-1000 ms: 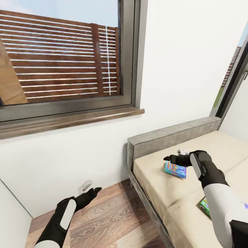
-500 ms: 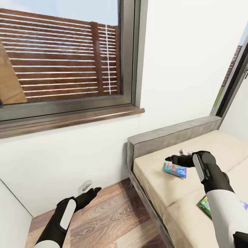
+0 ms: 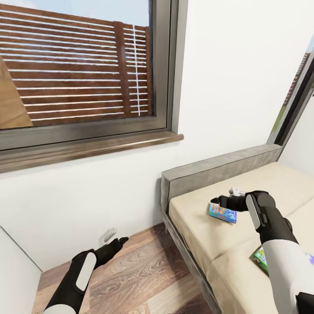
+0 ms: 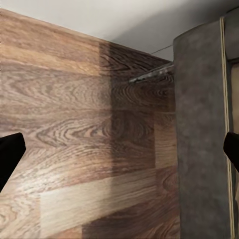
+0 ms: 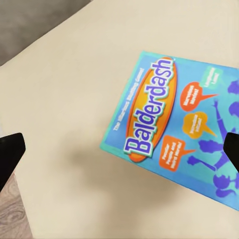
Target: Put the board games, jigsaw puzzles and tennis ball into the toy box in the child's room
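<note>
- Slightly changed since a second ago is the head view: the whole picture has shifted a little, so the camera has moved, and the right gripper (image 3: 214, 201) has been carried a touch farther out over the blue game box.
- Largest in view is the bed (image 3: 205, 237), with its beige mattress and grey headboard set against the white wall below the window (image 3: 78, 74); wooden floor (image 3: 135, 274) lies beside it.
- Two of the board games are seen on the mattress: the blue game box (image 3: 223, 213), near the headboard end, lies flat, and a green game box (image 3: 260, 260) lies nearer the foot side, partly hidden by the right arm.
- The step in hand is judged to be the reach for the blue game box, first of the two to be fetched from the bed; nothing has been lifted yet.
- Next, a descent onto one edge of the box is called for, with the fingers set astride it, since it lies flat.
- In the right wrist view the fingers (image 5: 10, 152) are spread wide, well clear of the box (image 5: 181, 144); nothing is held.
- The left gripper (image 3: 117, 241) hangs over the floor, spread wide and empty.
</note>
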Available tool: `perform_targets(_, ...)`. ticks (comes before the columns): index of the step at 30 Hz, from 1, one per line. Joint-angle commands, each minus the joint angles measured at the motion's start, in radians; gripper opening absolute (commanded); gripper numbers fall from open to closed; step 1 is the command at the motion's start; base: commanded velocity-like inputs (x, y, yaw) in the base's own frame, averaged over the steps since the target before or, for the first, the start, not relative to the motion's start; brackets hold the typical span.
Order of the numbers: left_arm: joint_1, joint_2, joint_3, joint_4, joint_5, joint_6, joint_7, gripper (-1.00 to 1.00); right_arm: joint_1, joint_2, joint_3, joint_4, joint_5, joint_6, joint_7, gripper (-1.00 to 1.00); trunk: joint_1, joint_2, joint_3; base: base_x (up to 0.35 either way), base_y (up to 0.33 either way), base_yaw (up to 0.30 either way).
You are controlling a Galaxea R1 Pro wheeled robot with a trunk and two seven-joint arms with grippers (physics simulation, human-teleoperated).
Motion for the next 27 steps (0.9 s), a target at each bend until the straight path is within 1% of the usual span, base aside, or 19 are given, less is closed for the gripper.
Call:
perform_targets(1, -0.001, -0.002, 0.005, -0.001, 0.0, 0.007, -0.004, 1.0, -0.001, 0.0, -0.002, 0.0, -0.006, 0.005, -0.002, 1.0, 0.0, 0.0, -0.003, 0.0, 0.0, 0.0)
perform_targets(6, 0.0, -0.002, 0.005, -0.001, 0.0, 0.007, -0.004, 1.0, -0.003, -0.002, -0.006, 0.001, -0.005, 0.006, -0.003, 1.0, 0.0, 0.0, -0.011, 0.0, 0.0, 0.0)
perform_targets(12, 0.0, -0.002, 0.005, -0.001, 0.0, 0.007, -0.004, 1.0, -0.029, -0.004, -0.008, 0.027, -0.004, 0.006, -0.011, 1.0, 0.0, 0.0, -0.021, 0.0, 0.0, 0.0)
perform_targets(14, 0.0, -0.002, 0.005, -0.001, 0.0, 0.007, -0.005, 1.0, -0.058, -0.009, -0.015, 0.064, -0.004, 0.005, -0.03, 1.0, 0.0, 0.0, -0.024, 0.0, 0.0, 0.0)
perform_targets(15, 0.0, -0.002, 0.005, -0.001, 0.0, 0.007, -0.005, 1.0, -0.058, -0.009, -0.015, 0.064, -0.004, 0.005, -0.03, 1.0, 0.0, 0.0, -0.025, 0.0, 0.0, 0.0)
perform_targets(17, 0.0, -0.002, 0.005, -0.001, 0.0, 0.007, -0.005, 1.0, -0.096, -0.018, -0.028, 0.118, -0.005, 0.001, -0.058, 1.0, 0.0, 0.0, -0.029, 0.0, 0.0, 0.0)
perform_targets(18, 0.0, -0.002, 0.005, -0.001, 0.0, 0.007, -0.005, 1.0, -0.096, -0.018, -0.028, 0.118, -0.005, 0.001, -0.058, 1.0, 0.0, 0.0, -0.03, 0.0, 0.0, 0.0)
perform_targets(19, 0.0, -0.002, 0.005, -0.001, 0.0, 0.007, -0.005, 1.0, -0.116, -0.023, -0.035, 0.152, -0.006, -0.006, -0.072, 1.0, 0.0, 0.0, -0.032, 0.0, 0.0, 0.0)
perform_targets(20, 0.0, -0.002, 0.005, -0.001, 0.0, 0.007, -0.005, 1.0, -0.116, -0.023, -0.035, 0.152, -0.006, -0.006, -0.072, 1.0, 0.0, 0.0, -0.034, 0.0, 0.0, 0.0)
perform_targets(22, 0.0, -0.002, 0.005, -0.001, 0.0, 0.007, -0.005, 1.0, -0.162, -0.032, -0.046, 0.223, -0.007, -0.037, -0.095, 1.0, 0.0, 0.0, -0.037, 0.0, 0.0, 0.0)
perform_targets(23, 0.0, -0.002, 0.005, -0.001, 0.0, 0.007, -0.005, 1.0, -0.162, -0.032, -0.046, 0.223, -0.007, -0.037, -0.095, 1.0, 0.0, 0.0, -0.038, 0.0, 0.0, 0.0)
perform_targets(24, 0.0, -0.003, 0.005, -0.001, 0.0, 0.007, -0.005, 1.0, -0.187, -0.035, -0.049, 0.259, -0.006, -0.06, -0.104, 1.0, 0.0, 0.0, -0.04, 0.0, 0.0, 0.0)
perform_targets(25, 0.0, -0.003, 0.005, -0.001, 0.0, 0.007, -0.005, 1.0, -0.187, -0.035, -0.049, 0.259, -0.006, -0.06, -0.104, 1.0, 0.0, 0.0, -0.042, 0.0, 0.0, 0.0)
perform_targets(27, 0.0, -0.003, 0.005, -0.001, 0.0, 0.008, -0.005, 1.0, -0.235, -0.041, -0.054, 0.323, -0.004, -0.104, -0.117, 1.0, 0.0, 0.0, -0.045, 0.0, 0.0, 0.0)
